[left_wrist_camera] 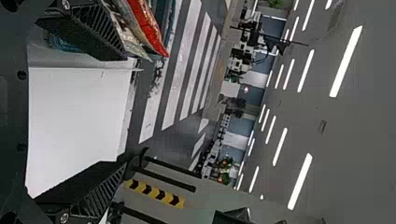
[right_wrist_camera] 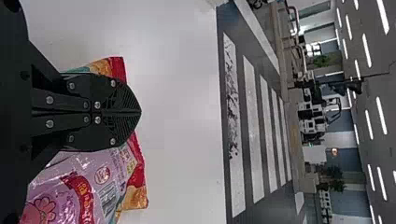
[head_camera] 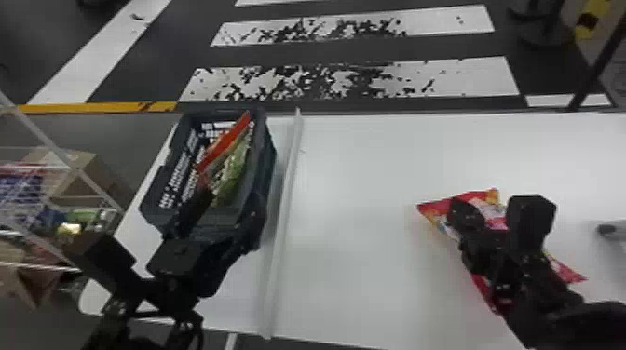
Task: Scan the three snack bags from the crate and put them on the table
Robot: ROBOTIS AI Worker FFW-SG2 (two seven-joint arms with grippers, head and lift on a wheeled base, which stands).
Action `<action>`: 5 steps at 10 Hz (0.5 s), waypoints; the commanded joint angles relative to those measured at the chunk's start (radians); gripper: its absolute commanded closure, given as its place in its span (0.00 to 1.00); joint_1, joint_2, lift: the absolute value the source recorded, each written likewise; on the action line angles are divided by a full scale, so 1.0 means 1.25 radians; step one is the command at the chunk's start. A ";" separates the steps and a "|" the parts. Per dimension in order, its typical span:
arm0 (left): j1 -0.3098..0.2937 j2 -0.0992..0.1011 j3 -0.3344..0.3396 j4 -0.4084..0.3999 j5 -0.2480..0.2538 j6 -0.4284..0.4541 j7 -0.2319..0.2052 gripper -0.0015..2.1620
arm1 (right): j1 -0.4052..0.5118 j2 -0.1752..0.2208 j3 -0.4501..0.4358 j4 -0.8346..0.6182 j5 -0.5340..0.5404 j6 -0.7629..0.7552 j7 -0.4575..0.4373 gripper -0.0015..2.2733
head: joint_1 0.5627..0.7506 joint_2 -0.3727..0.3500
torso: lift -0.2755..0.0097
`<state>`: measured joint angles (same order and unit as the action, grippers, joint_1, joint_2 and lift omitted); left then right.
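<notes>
In the head view my left gripper (head_camera: 227, 212) is at the near end of the dark crate (head_camera: 271, 158). In the left wrist view that gripper (left_wrist_camera: 125, 111) stands open, its fingers wide apart, one beside the bags. A red-edged snack bag (head_camera: 226, 141) leans inside the crate against a green one (head_camera: 234, 170); the red edge (left_wrist_camera: 147, 25) shows in the left wrist view too. My right gripper (head_camera: 466, 213) holds a red, yellow and pink snack bag (head_camera: 474, 199) above the table. In the right wrist view this gripper (right_wrist_camera: 140, 112) is shut on the bag (right_wrist_camera: 88, 182).
A pale raised strip (head_camera: 285, 205) runs across the white table (head_camera: 363, 186), just right of the crate. A small dark-tipped object (head_camera: 607, 229) lies at the table's right. Left of the table stands a wire rack (head_camera: 79, 172) with packages and boxes.
</notes>
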<state>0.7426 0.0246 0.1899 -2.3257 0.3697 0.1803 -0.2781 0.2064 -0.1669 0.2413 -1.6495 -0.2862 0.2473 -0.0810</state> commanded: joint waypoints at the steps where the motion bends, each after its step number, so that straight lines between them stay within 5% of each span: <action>1: 0.000 0.000 -0.001 0.000 0.000 0.000 -0.001 0.04 | -0.007 0.007 -0.024 0.013 -0.004 -0.004 -0.003 0.99 | 0.70 0.70 | 0.64; 5: -0.006 0.001 -0.015 0.004 -0.001 0.000 -0.007 0.04 | 0.009 0.007 -0.065 0.020 -0.016 -0.041 -0.106 0.99 | 0.70 0.60 | 0.64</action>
<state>0.7388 0.0248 0.1772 -2.3233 0.3696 0.1803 -0.2869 0.2108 -0.1578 0.1660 -1.6250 -0.3055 0.2085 -0.2042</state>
